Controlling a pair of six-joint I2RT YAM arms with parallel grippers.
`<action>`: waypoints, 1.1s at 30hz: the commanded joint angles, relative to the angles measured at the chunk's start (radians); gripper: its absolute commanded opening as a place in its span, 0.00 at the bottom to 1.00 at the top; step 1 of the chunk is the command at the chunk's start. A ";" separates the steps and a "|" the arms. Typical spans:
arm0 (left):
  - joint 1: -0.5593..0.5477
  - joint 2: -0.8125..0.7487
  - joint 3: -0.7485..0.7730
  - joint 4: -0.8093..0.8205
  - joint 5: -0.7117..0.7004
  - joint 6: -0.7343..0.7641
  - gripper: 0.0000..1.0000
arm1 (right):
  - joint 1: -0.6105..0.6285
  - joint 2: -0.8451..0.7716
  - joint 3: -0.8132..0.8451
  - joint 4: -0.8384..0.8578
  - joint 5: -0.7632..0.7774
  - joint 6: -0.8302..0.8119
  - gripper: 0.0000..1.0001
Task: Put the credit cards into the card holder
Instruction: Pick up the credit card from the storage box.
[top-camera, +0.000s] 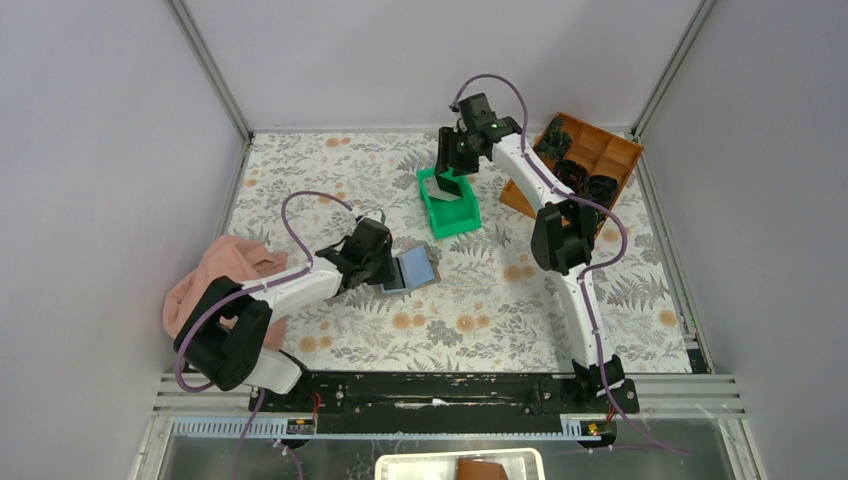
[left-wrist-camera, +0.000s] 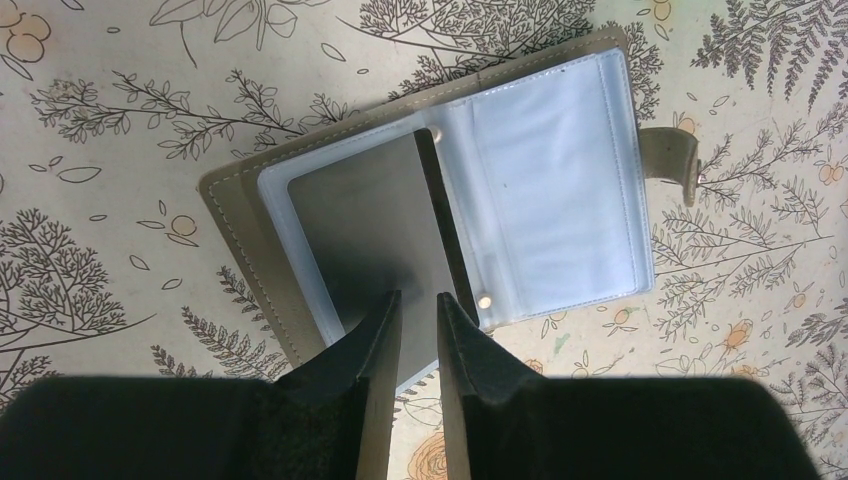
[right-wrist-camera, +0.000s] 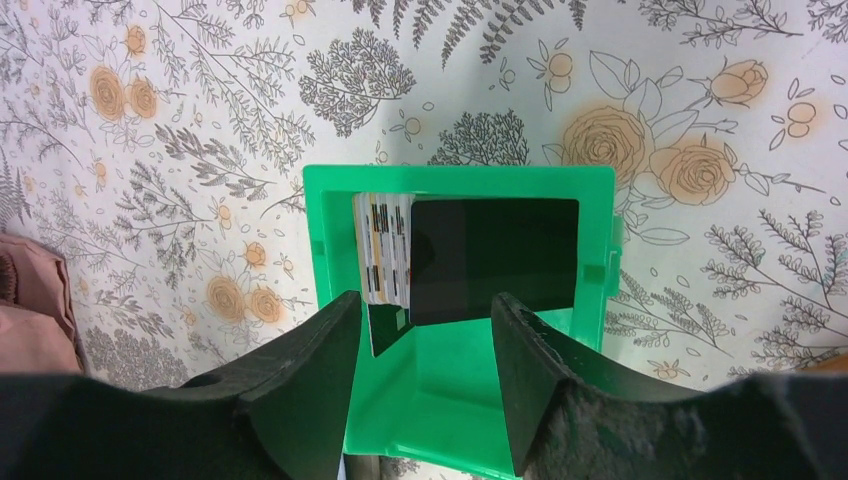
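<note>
Card holder (left-wrist-camera: 560, 180) lies open on the flowered counter (top-camera: 480, 320), left of centre, with its clear sleeves facing up and its clasp tab sticking out at one side. A grey card (left-wrist-camera: 360, 230) sits on one page of it; I cannot tell whether it is fully inside the sleeve. Left tool (left-wrist-camera: 419, 298) is right over that card's near edge, fingers almost together with a thin gap. Whether they pinch anything, I cannot tell.

Right tool (right-wrist-camera: 425, 300) hangs over the green bin (right-wrist-camera: 460, 182) farther back, fingers wide apart, gripping nothing. In the bin a black card (right-wrist-camera: 495, 260) leans up, with the edges of several cards just beside it. Pink cloth (top-camera: 215, 285) lies at the counter's left edge. Brown tray (top-camera: 612, 152) sits back right, near the bin but apart from it.
</note>
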 joint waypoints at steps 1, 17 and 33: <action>-0.005 0.003 -0.009 0.054 0.007 0.022 0.27 | 0.014 0.036 0.066 -0.010 -0.031 0.008 0.59; -0.005 0.001 -0.008 0.054 0.008 0.034 0.27 | 0.045 0.118 0.125 -0.087 0.042 -0.019 0.52; -0.003 0.023 0.011 0.049 0.007 0.057 0.27 | 0.017 -0.037 -0.089 -0.032 0.030 -0.018 0.23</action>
